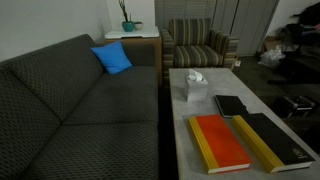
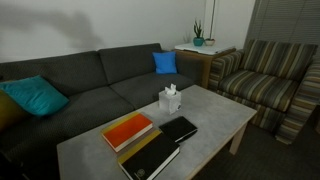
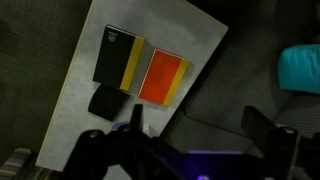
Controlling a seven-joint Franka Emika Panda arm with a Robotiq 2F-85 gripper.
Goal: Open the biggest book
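The biggest book (image 3: 118,57) lies closed near a long edge of the coffee table (image 3: 190,35), just beside the red-orange book (image 3: 163,77). Only the wrist view shows the gripper (image 3: 195,135), jaws spread and empty. Only the exterior views show a tissue box (image 1: 194,88) in full.

Wrist view. The gripper (image 3: 193,112) is seen as a dark, blurred silhouette along the lower edge. 2 black fingers (image 3: 136,122) of blocky outline are shown, each joined to a broad black housing (image 3: 100,152). A blue-violet glow (image 3: 200,156) is seen on the housing between the 2 fingers, and a fainter violet tint is noted near one finger's base. Screws, cables and markings are lost to blur.
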